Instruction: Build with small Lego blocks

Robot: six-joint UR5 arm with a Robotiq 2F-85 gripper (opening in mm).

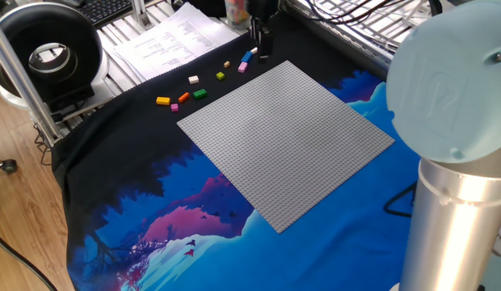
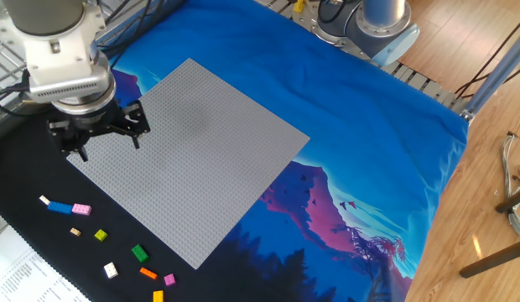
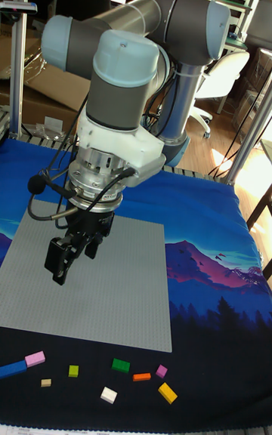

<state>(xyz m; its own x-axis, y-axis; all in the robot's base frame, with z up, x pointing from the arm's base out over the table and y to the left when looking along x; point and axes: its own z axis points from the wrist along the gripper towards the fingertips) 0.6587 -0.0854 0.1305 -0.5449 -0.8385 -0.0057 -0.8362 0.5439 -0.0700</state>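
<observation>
Several small Lego blocks lie in a loose row on the black cloth beside the grey baseplate (image 2: 201, 151): a blue block (image 2: 60, 207) joined to a pink one (image 2: 81, 210), a green block (image 2: 139, 252), an orange block (image 2: 148, 273) and a yellow block (image 1: 162, 101). The same row runs along the bottom of the tall view, with the green block (image 3: 120, 365) near its middle. My gripper (image 2: 107, 144) hangs open and empty over the baseplate's corner nearest the blue block (image 1: 247, 58). It also shows as the gripper (image 3: 74, 257) above the baseplate (image 3: 136, 291).
Printed papers (image 1: 170, 40) and a black round device (image 1: 48, 48) sit beyond the blocks on a metal rack. The arm's base (image 2: 369, 25) stands at the far table edge. A big arm joint (image 1: 452, 97) fills the right foreground.
</observation>
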